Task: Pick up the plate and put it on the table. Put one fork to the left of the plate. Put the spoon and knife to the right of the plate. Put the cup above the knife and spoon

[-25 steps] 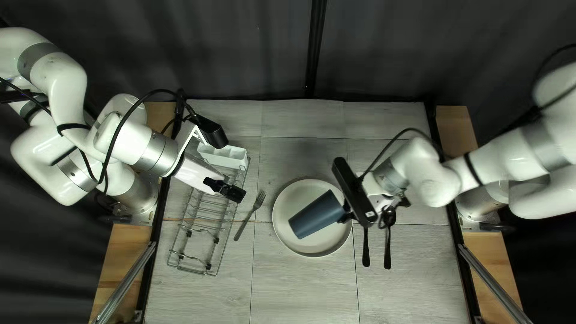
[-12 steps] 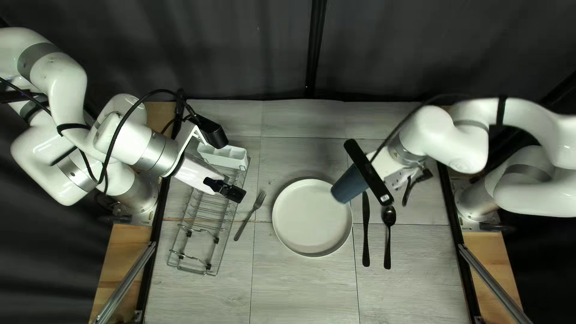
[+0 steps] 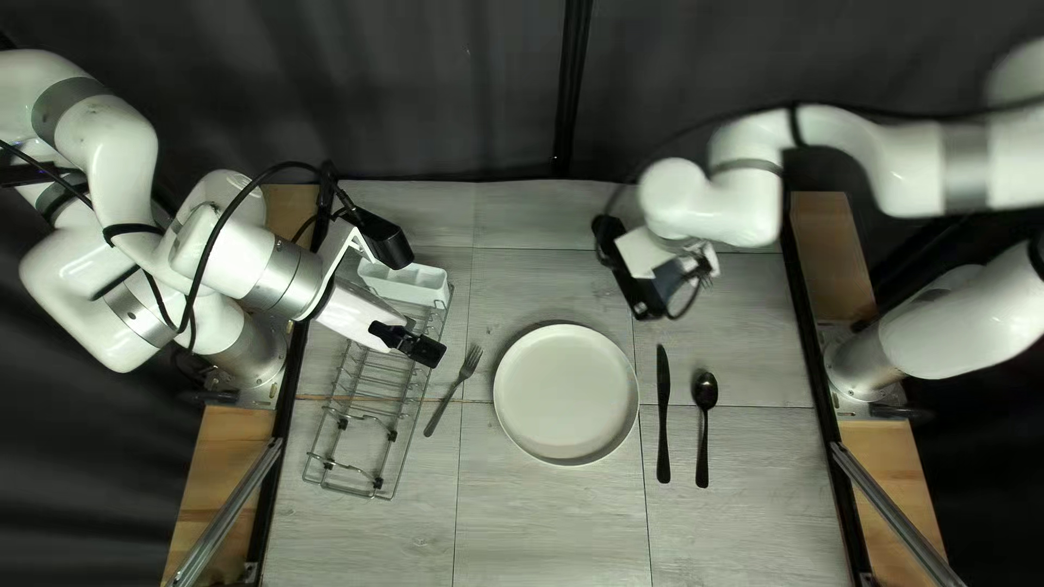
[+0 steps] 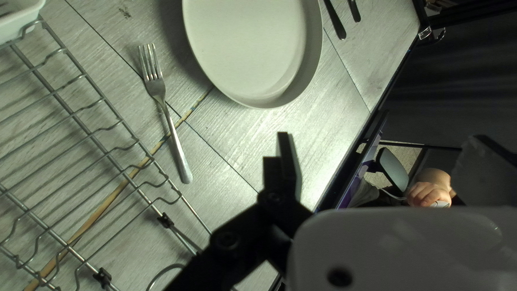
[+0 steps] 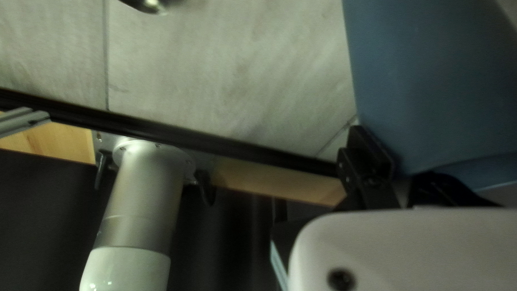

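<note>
A white plate (image 3: 565, 393) lies mid-table, with a silver fork (image 3: 453, 389) on its left and a black knife (image 3: 662, 412) and black spoon (image 3: 703, 424) on its right. My right gripper (image 3: 681, 273) hangs beyond the knife and spoon, shut on a dark blue cup (image 3: 674, 290). In the right wrist view the cup (image 5: 428, 81) fills the space beside one black finger (image 5: 365, 165), above the table. My left gripper (image 3: 416, 346) hovers open over the wire rack, nothing in it. The left wrist view shows the fork (image 4: 163, 105) and plate (image 4: 246, 44) ahead of its finger (image 4: 284, 161).
A wire dish rack (image 3: 367, 408) with a white caddy (image 3: 405, 281) stands at the left of the table. Beyond the table's near edge the left wrist view shows a person's hand (image 4: 428, 193). My right arm's base (image 5: 141, 202) stands past the table edge.
My right arm has carried the cup off the plate, toward the far right, to a spot beyond the knife and spoon. The left arm has not moved.
</note>
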Robot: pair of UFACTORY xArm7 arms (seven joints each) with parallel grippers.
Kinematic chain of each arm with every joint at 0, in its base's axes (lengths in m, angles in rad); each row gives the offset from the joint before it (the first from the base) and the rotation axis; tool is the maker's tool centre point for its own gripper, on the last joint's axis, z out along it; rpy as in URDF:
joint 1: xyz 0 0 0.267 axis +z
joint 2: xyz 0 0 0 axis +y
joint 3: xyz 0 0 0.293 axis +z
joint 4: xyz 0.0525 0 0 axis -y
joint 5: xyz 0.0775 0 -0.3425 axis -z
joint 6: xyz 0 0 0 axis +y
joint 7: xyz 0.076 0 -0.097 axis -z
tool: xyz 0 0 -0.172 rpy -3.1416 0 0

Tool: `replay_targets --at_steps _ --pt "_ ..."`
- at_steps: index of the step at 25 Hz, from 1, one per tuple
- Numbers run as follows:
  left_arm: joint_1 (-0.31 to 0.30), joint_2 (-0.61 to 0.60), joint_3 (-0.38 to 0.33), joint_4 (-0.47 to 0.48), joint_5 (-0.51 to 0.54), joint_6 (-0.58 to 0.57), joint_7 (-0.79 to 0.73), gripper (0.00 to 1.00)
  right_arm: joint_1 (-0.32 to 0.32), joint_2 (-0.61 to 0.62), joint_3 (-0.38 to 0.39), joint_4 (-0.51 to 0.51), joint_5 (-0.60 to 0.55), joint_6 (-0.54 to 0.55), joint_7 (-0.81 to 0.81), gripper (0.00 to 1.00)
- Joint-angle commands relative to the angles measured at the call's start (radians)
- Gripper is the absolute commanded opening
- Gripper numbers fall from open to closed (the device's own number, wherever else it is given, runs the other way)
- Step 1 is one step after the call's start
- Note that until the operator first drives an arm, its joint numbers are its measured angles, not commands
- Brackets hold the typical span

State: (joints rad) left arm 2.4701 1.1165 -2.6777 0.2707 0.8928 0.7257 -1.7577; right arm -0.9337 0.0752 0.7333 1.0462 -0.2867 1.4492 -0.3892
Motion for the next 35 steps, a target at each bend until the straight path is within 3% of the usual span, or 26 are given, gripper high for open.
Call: replay_targets --at_steps 1,18,19,20,21,25,29,35 --pt "0.0 0.0 0.0 0.0 0.0 0.0 0.0 1.0 0.037 0.14 -0.016 0.113 -0.1 0.092 0.121 0.0" --pt "0.0 0.0 0.0 0.0 0.0 0.0 0.0 1.0 0.144 0.351 -0.061 0.251 -0.205 0.179 0.312 0.0" --pt "0.0 0.0 0.0 0.0 0.0 0.0 0.0 1.0 0.149 0.36 -0.063 0.258 -0.207 0.183 0.317 0.08" --pt "0.0 0.0 0.0 0.0 0.0 0.0 0.0 1.0 0.151 0.362 -0.064 0.261 -0.208 0.186 0.32 0.48" --pt "0.0 0.0 0.0 0.0 0.0 0.0 0.0 1.0 0.154 0.363 -0.064 0.264 -0.208 0.188 0.324 1.0" --pt "0.0 0.0 0.0 0.0 0.0 0.0 0.0 1.0 0.124 0.269 -0.046 0.219 -0.183 0.177 0.297 1.0" --pt "0.0 0.0 0.0 0.0 0.0 0.0 0.0 1.0 0.066 0.003 -0.022 0.091 -0.079 0.117 0.157 1.0" --pt "0.0 0.0 0.0 0.0 0.0 0.0 0.0 1.0 0.104 -0.343 -0.087 -0.075 0.086 0.039 -0.035 1.0"
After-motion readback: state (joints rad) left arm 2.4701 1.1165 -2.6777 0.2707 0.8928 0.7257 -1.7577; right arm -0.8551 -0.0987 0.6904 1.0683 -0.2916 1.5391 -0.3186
